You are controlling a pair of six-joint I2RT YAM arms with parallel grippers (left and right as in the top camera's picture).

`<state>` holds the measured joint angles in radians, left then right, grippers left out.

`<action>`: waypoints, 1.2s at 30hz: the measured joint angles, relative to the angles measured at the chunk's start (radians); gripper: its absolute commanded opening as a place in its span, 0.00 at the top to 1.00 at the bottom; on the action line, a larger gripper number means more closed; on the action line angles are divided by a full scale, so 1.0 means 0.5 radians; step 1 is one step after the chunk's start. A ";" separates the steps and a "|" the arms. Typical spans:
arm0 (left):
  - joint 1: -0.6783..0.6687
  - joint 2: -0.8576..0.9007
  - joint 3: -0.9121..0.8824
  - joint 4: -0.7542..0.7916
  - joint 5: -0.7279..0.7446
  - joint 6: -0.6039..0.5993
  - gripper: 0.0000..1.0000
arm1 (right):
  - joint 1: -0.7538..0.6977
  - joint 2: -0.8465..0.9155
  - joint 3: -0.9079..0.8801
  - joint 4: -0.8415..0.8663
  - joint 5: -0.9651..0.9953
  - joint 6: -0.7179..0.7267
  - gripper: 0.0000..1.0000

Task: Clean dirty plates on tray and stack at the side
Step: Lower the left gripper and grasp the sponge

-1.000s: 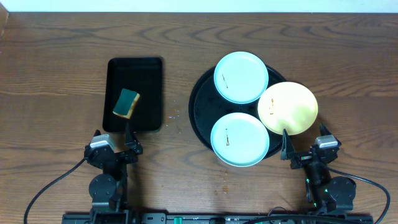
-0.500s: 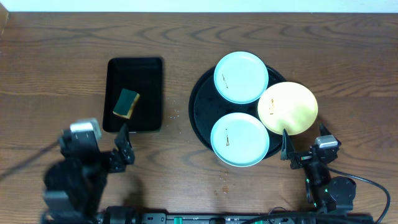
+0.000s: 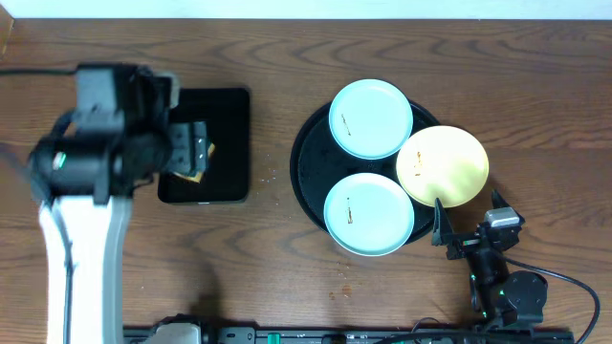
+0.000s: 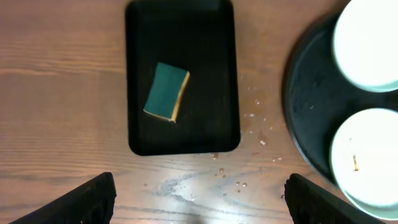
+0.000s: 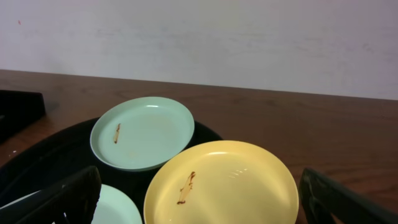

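Fingers of the right gripper (image 3: 467, 205) stand spread wide and empty at the table's near edge, just beside the large round black tray with a raised rim (image 3: 306, 162). Three smooth round plates lie on it, each smeared brown. Nearest is a pale mint-blue plate (image 3: 369, 212), then a pale yellow plate (image 3: 442, 167) overhanging the rim, and farthest a second mint-blue plate (image 3: 371, 118). None sits on the bare brown wood-grain tabletop (image 3: 287, 57) yet.

Farther off, the left gripper (image 4: 202, 205) hangs high with jaws apart and holding nothing. Below it is a small rectangular black tray (image 4: 211, 137) where a green-and-yellow sponge (image 4: 166, 91) lies askew.

That skew is the likely trouble: a descent not turned to match could pinch one corner and lose the sponge, or shove the small tray. Wiping the overhanging yellow plate unsteadied could tip it.
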<state>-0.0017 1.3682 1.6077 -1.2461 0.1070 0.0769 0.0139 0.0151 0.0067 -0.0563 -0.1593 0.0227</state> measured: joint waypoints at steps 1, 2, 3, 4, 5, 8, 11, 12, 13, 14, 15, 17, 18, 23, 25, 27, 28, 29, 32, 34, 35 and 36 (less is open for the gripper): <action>-0.001 0.063 0.000 0.000 0.000 0.004 0.22 | 0.000 0.000 0.000 0.000 0.000 0.000 0.01; -0.001 0.124 0.000 0.000 0.000 0.001 0.26 | 0.000 0.000 0.000 0.000 0.000 0.000 0.01; 0.000 0.186 0.001 -0.001 0.000 0.004 0.27 | 0.000 0.000 0.000 -0.001 0.001 0.000 0.01; 0.000 0.259 0.001 -0.004 0.000 0.014 0.27 | 0.000 0.000 0.000 0.000 0.001 0.000 0.01; 0.000 0.325 0.001 -0.006 0.002 0.018 0.27 | 0.000 0.000 0.000 0.000 0.001 0.000 0.01; 0.000 0.538 0.000 0.000 0.000 0.019 0.26 | 0.000 0.000 0.000 -0.001 0.000 0.000 0.01; 0.001 0.723 0.000 0.060 0.002 0.019 0.25 | 0.000 0.000 0.000 -0.001 0.000 0.000 0.01; 0.003 0.784 0.000 0.092 0.002 0.019 0.25 | 0.000 0.000 0.000 -0.001 0.000 0.000 0.01; 0.008 0.852 0.000 0.134 0.004 0.019 0.25 | 0.000 0.000 0.000 -0.001 -0.001 0.000 0.01; 0.016 0.909 0.000 0.180 0.005 0.019 0.25 | 0.000 0.000 0.000 -0.001 0.000 0.000 0.01; 0.024 0.957 0.000 0.221 0.005 0.019 0.25 | 0.000 0.000 0.000 -0.001 -0.001 0.000 0.01; 0.059 1.061 0.000 0.320 0.005 0.032 0.25 | 0.000 0.000 0.000 -0.001 -0.001 0.000 0.01; 0.076 1.091 0.000 0.350 0.005 0.040 0.25 | 0.000 0.000 0.000 -0.001 0.000 0.000 0.01; 0.184 1.231 0.000 0.459 0.005 0.066 0.25 | 0.000 0.000 0.000 -0.001 0.000 0.000 0.01; 0.211 1.273 0.000 0.477 0.004 0.066 0.25 | 0.000 0.000 0.000 -0.001 0.000 0.000 0.01; 0.225 1.326 0.000 0.503 0.002 0.068 0.25 | 0.000 0.000 0.000 -0.001 0.000 0.000 0.01; 0.226 1.360 0.000 0.517 0.002 0.072 0.25 | 0.000 0.000 0.000 -0.001 0.000 0.000 0.01; 0.225 1.387 0.000 0.522 0.002 0.073 0.25 | 0.000 0.000 0.000 -0.001 -0.001 0.000 0.01; 0.222 1.482 0.000 0.524 0.003 0.079 0.25 | 0.000 0.000 0.000 -0.001 0.000 0.000 0.01; 0.223 1.541 0.000 0.526 0.002 0.089 0.26 | 0.000 0.000 0.000 -0.001 0.000 0.000 0.01; 0.223 1.561 0.000 0.526 -0.001 0.090 0.26 | 0.000 0.000 0.000 -0.001 0.000 0.000 0.01; 0.223 1.576 0.000 0.527 -0.002 0.095 0.28 | 0.000 0.000 0.000 -0.001 -0.001 0.000 0.01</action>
<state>0.1097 2.1563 1.6077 -0.9825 0.1059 0.1246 0.0139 0.0151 0.0067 -0.0566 -0.1596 0.0227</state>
